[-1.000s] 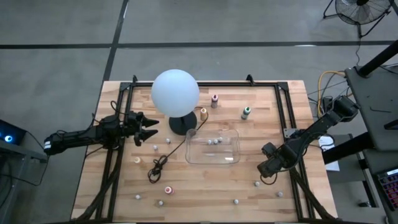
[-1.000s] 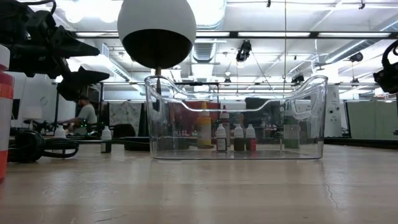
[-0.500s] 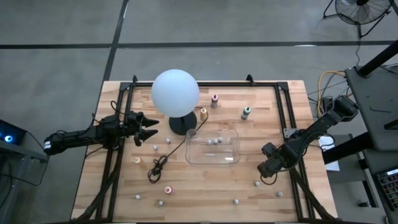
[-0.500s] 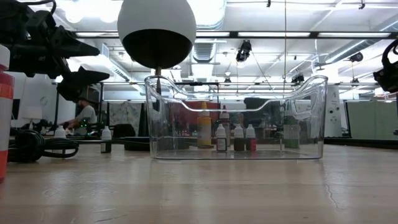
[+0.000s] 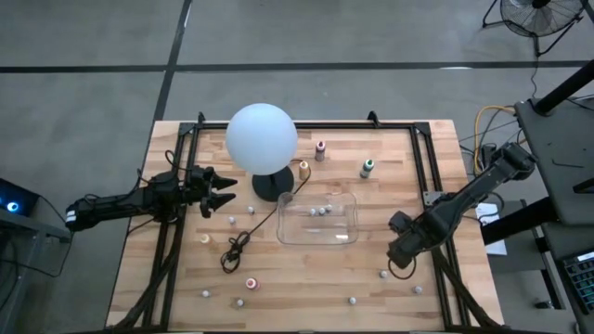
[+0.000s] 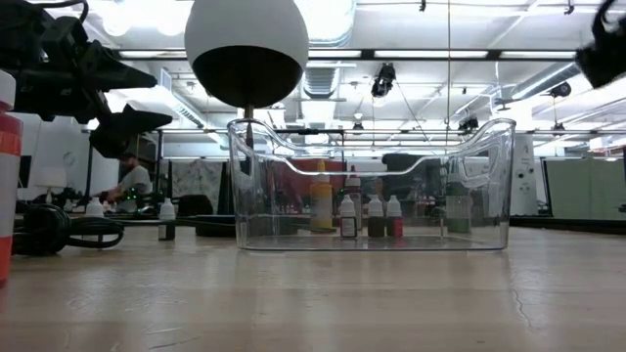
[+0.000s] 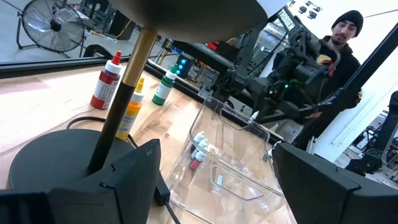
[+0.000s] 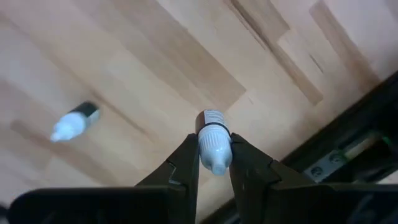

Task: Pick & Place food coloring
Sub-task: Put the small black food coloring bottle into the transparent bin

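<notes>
Tiny food coloring bottles stand scattered on the wooden table, for instance near its near edge (image 5: 352,300) and near its left side (image 5: 231,220). A few stand inside the clear tray (image 5: 317,218), seen through its wall (image 6: 368,217). My right gripper (image 5: 401,252) hovers right of the tray, shut on one white-capped bottle (image 8: 213,146); another bottle (image 8: 73,123) stands on the wood below it. My left gripper (image 5: 225,195) waits open beside the lamp base (image 5: 271,186), its fingers wide apart (image 7: 217,180). My right gripper pinches the small bottle at its white cap (image 8: 215,154) between the two fingers (image 8: 185,163). The fingers come from above, pointing down, and lie along the bottle. It sits upright in the hold, cap toward the wrist, lifted clear of the table.
A white globe lamp (image 5: 262,137) stands left of the tray, its black cord (image 5: 243,241) trailing toward the near edge. Larger bottles (image 5: 320,148) (image 5: 368,167) stand on the far side. Black frame rails (image 5: 432,186) run along both table sides. A person (image 7: 345,37) stands beyond the table.
My right gripper has risen, having closed on a bottle; in the low view it has climbed toward the top corner of the picture. The left arm and the bottles on the table have stayed put.
</notes>
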